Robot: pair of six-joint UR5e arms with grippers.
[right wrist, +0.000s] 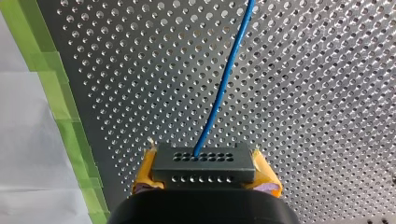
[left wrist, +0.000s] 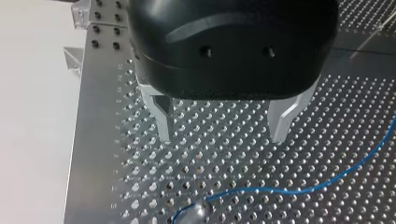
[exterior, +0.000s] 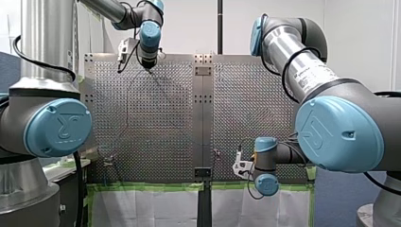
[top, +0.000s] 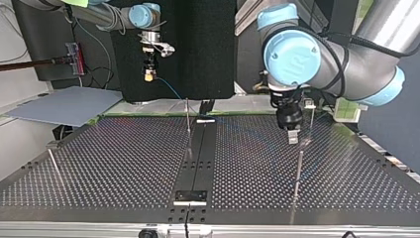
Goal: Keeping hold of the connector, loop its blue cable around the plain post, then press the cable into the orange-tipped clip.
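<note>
Black rectangular connector with rows of small holes [right wrist: 203, 162] is clamped between the yellow pads [right wrist: 267, 178] of my right gripper [right wrist: 206, 173], fingers closed on its two short ends. It hovers over the perforated metal table [right wrist: 327, 116], close to the edge lined with green tape [right wrist: 60, 93] on the arms' side. The thin blue cable [right wrist: 224, 79] leaves the connector's face and runs ahead over the table toward its middle. My left gripper [left wrist: 218, 134], black with bare metal fingers [left wrist: 161, 119], hangs just above the table near another edge, fingers apart and empty. A slack stretch of the cable lies on the table just ahead of it, untouched. In the top view a thin metal post [top: 188, 118] stands by the centre seam near the arms'-side edge. The cable drops toward it, probably not wrapped yet, though it is too thin there to be sure. I cannot make out the orange-tipped clip. Judged: the hold is secured; the loop and the clip press are both left.
</note>
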